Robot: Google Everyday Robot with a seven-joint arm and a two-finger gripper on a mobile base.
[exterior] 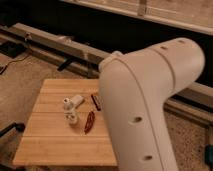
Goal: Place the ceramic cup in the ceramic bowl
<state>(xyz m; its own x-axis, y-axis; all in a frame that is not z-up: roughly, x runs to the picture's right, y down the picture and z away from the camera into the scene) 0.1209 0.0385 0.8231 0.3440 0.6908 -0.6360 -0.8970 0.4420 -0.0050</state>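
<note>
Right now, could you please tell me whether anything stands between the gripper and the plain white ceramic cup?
Cannot tell: the gripper is out of view, and the bulky white arm hides the right side of the slatted wooden table. I cannot pick out the cup or bowl there.

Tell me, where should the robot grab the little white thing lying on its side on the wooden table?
Probably across its middle, from straight above. The white thing lies tipped over, long way roughly left to right, so its narrow body is easy to pinch. Another white piece stands close in front, blocking that side. The gripper is out of view; only the arm shows.
</note>
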